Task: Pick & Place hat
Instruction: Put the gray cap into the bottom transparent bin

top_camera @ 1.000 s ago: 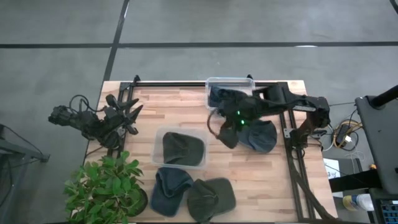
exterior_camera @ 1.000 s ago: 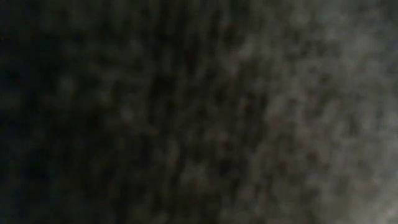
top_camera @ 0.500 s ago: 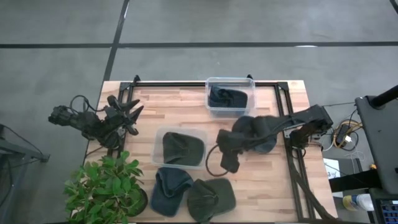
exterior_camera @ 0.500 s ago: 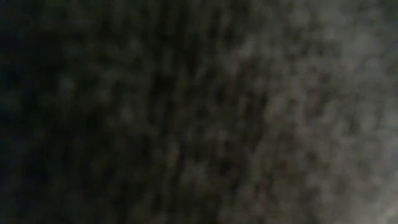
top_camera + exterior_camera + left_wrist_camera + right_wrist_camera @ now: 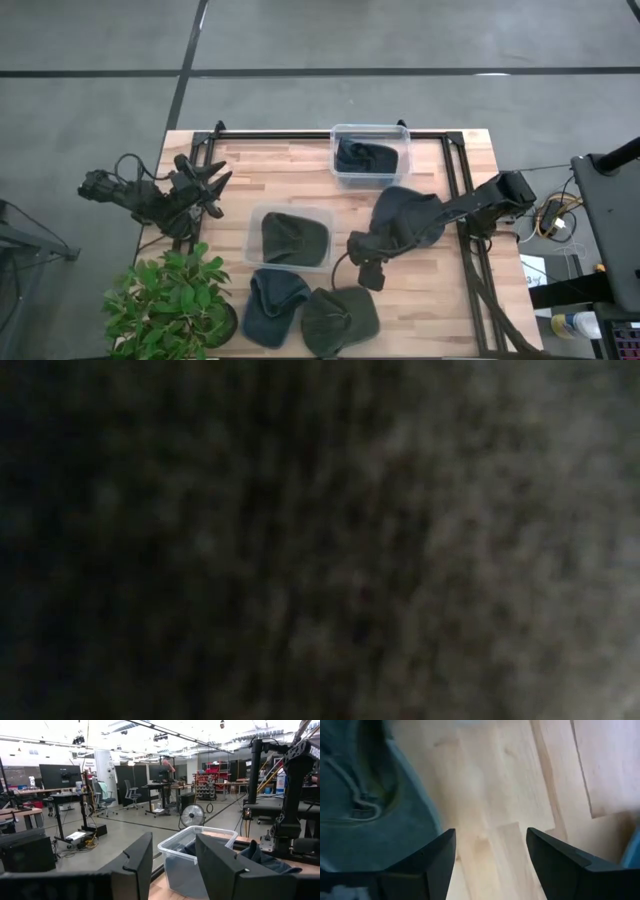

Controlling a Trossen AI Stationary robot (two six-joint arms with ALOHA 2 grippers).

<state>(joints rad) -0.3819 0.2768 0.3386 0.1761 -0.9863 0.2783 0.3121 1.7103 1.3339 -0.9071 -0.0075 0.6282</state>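
Both jaws stand apart and empty: the right gripper (image 5: 368,272) has moved from the far bin (image 5: 370,153) down over bare pale wooden worktop (image 5: 420,290), beside a green hat (image 5: 340,318) near the front edge; left gripper (image 5: 212,188) waits by the left edge.

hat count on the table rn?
5: one in the far bin, one in the middle bin, a blue hat and a green hat at the near edge, one under the right arm. More may be hidden.
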